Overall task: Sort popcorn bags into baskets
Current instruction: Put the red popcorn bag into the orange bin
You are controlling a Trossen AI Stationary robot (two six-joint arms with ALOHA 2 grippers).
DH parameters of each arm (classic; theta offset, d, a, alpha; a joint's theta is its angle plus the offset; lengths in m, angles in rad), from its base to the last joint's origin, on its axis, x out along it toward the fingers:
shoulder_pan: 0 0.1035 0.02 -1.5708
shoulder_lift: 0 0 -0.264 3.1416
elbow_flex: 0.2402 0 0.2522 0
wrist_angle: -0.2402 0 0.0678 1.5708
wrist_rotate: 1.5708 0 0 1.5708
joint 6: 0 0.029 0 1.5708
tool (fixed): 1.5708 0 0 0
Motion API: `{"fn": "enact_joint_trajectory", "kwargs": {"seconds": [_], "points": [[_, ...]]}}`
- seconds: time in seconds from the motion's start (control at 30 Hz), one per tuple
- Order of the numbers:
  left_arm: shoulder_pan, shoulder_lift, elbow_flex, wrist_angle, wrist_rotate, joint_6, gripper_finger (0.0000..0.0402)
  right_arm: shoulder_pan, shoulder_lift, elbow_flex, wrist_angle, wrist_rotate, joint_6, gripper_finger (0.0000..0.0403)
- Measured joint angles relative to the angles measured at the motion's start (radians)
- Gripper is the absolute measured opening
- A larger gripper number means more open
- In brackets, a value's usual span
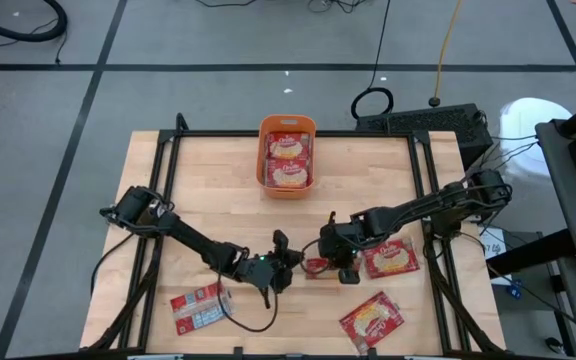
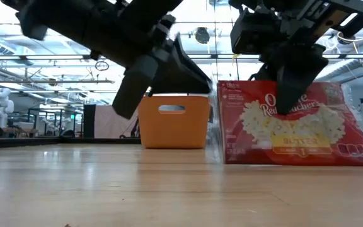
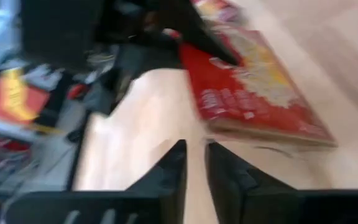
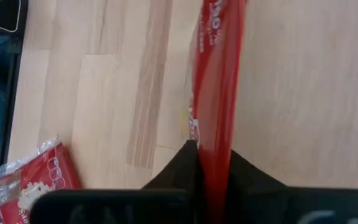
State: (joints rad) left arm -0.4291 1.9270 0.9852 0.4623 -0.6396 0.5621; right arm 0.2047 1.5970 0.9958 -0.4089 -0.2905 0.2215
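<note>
One popcorn bag (image 2: 295,126) stands on its long edge on the table, label face toward the near side. It is seen edge-on in the right wrist view (image 4: 219,74). My right gripper (image 4: 213,163) is shut on it from above. My left gripper (image 3: 194,165) hangs just left of that bag (image 1: 316,267), fingers a narrow gap apart with nothing between them. The orange basket (image 1: 266,150) stands at the table's far middle with popcorn bags lying inside. Three more popcorn bags lie flat near the front: one left (image 1: 198,308), two right (image 1: 388,258) (image 1: 371,320). My right gripper pinches the standing bag's upper edge (image 4: 215,155) between its two fingers, one finger on each flat face. The fingers (image 2: 293,88) slant down from above and from the table's right. The bag stands upright with its lower long edge (image 2: 295,161) on the table.
A black box-like case lies beyond the table's far right corner. The table's black frame rails (image 1: 168,180) run along both sides. Bare wood lies between the standing bag and the basket.
</note>
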Motion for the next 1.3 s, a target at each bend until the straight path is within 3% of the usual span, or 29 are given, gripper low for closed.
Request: {"fn": "enact_joint_trajectory", "kwargs": {"seconds": [0.1,0.23,0.4,0.53,0.73,0.87,0.97,1.17,1.3], "points": [[-0.031,0.0,0.0,0.035,-0.153,-0.003,0.0103,0.0,-0.006,0.0,0.0,0.012,0.007,0.001],[-0.088,-0.001,0.0,0.075,-0.372,-0.063,0.0161,0.009,-0.049,-0.001,-0.024,0.083,0.07,0.0026],[-0.149,-0.048,0.0,0.058,-0.436,-0.25,0.0212,0.058,-0.126,-0.001,-0.023,0.264,0.193,0.0028],[-0.17,-0.106,0.0,0.0,-0.445,-0.45,0.0218,0.12,-0.162,-0.001,-0.004,0.392,0.258,0.0022],[-0.174,-0.179,0.0,-0.235,-0.44,-0.707,0.019,0.242,-0.17,-0.001,0.09,0.582,0.241,0.0021],[-0.162,-0.2,0.0,-0.327,-0.322,-0.831,0.0175,0.316,-0.17,-0.018,0.179,0.703,0.206,0.0021],[-0.158,-0.201,0.0,-0.323,-0.191,-0.858,0.0179,0.353,-0.169,-0.023,0.173,0.735,0.182,0.0021],[-0.159,-0.193,0.0,-0.273,-0.18,-0.834,0.0233,0.384,-0.17,-0.023,0.143,0.745,0.165,0.0021],[-0.158,-0.193,0.0,-0.24,-0.181,-0.809,0.0278,0.4,-0.17,-0.023,0.145,0.813,0.134,0.002]]}}
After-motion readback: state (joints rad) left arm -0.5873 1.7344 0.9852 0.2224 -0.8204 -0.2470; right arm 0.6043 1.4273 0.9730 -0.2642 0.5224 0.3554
